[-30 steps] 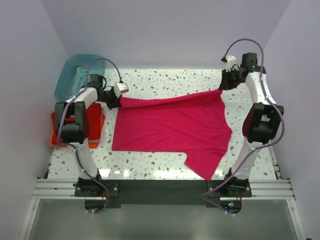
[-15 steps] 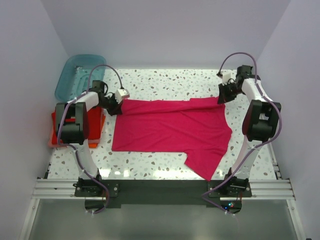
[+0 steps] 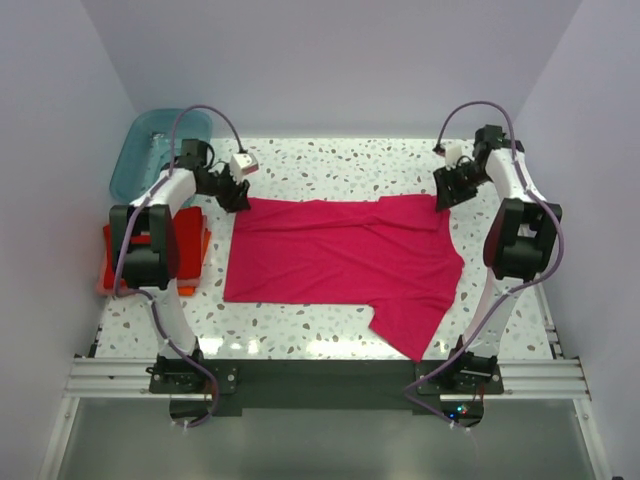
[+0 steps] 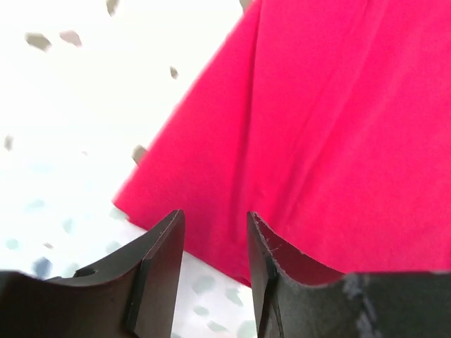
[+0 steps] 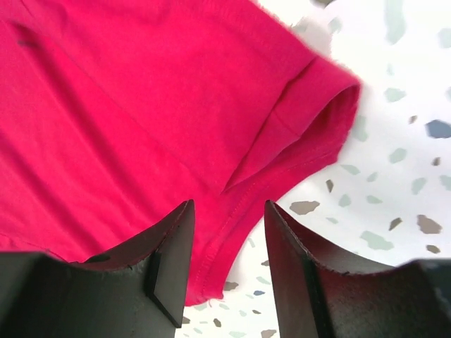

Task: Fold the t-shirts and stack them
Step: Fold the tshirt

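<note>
A magenta-pink t-shirt (image 3: pixel 340 255) lies spread flat on the speckled table (image 3: pixel 330 165), with one sleeve pointing toward the near edge. My left gripper (image 3: pixel 237 193) hovers open just over its far left corner. In the left wrist view the cloth (image 4: pixel 317 127) lies under the open left gripper (image 4: pixel 214 218), with nothing pinched. My right gripper (image 3: pixel 446 193) stands open above the far right corner. There the folded-over hem (image 5: pixel 141 105) lies on the table beneath the open right gripper (image 5: pixel 227 205). A folded red t-shirt (image 3: pixel 110 262) and an orange one (image 3: pixel 196 262) lie stacked at the left, partly hidden by the left arm.
A translucent teal tub (image 3: pixel 135 160) stands at the far left corner. White walls close in the table at the back and on both sides. The metal rail (image 3: pixel 320 375) with the arm bases runs along the near edge.
Both grippers have opened and let go of the shirt's far corners. The far edge, held up and stretched a second ago, now lies flat on the table.
</note>
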Robot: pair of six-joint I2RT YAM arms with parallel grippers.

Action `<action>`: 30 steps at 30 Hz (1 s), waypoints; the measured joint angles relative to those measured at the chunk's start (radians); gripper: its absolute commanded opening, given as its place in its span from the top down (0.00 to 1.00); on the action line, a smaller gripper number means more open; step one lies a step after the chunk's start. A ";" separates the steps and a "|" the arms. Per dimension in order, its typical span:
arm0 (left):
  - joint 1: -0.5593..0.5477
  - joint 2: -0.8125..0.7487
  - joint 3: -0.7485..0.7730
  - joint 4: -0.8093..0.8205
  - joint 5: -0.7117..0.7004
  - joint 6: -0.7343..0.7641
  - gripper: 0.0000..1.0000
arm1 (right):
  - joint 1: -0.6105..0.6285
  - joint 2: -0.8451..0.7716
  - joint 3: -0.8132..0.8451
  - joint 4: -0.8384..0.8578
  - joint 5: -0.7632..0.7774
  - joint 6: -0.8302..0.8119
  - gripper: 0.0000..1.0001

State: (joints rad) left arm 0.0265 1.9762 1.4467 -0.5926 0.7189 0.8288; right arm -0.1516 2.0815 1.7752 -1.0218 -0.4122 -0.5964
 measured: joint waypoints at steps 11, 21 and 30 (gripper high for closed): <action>-0.334 0.246 0.386 0.386 0.074 -0.564 0.45 | 0.004 0.086 0.158 0.141 -0.054 0.264 0.57; -0.483 0.592 0.547 0.817 0.109 -1.151 0.43 | 0.014 0.211 0.199 0.183 -0.059 0.362 0.57; -0.529 0.724 0.673 0.895 0.063 -1.286 0.45 | 0.015 0.253 0.211 0.199 -0.060 0.372 0.62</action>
State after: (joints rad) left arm -0.5030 2.7003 2.1201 0.3027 0.7822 -0.4572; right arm -0.1364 2.3348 1.9858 -0.8227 -0.4721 -0.2241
